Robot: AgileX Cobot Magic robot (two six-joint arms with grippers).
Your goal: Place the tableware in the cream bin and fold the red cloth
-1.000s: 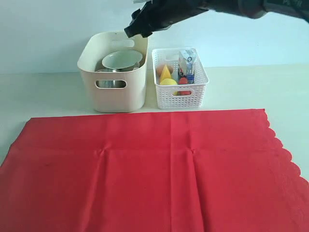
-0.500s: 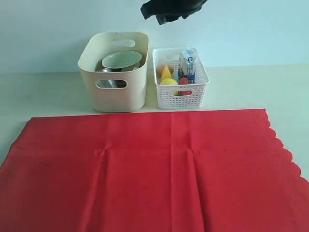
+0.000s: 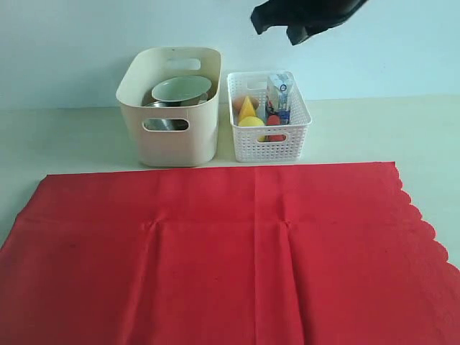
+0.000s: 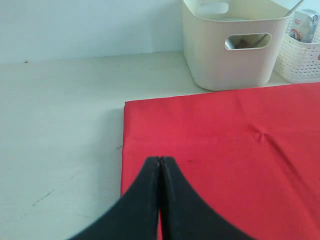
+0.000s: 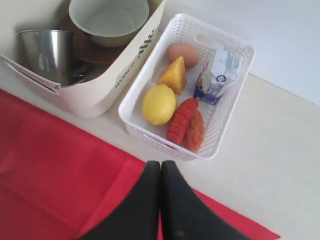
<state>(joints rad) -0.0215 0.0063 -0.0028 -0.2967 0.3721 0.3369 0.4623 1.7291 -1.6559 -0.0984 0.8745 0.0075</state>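
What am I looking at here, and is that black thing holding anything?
This is a robot with two arms, each ending in a two-fingered clamp called a gripper. The wide picture comes from a camera off the arms; the dark shape at its top is the right arm. The other two come from cameras on the wrists, each looking past its own gripper. The left gripper hangs by an edge of the red cloth; the right gripper is high up, looking down on the white basket. Both are shut and hold nothing. The cloth lies flat and unfolded on the table. Behind it stand the cream bin, holding a bowl and a steel cup, and the basket, with an egg, lemon, cheese wedge and milk carton.
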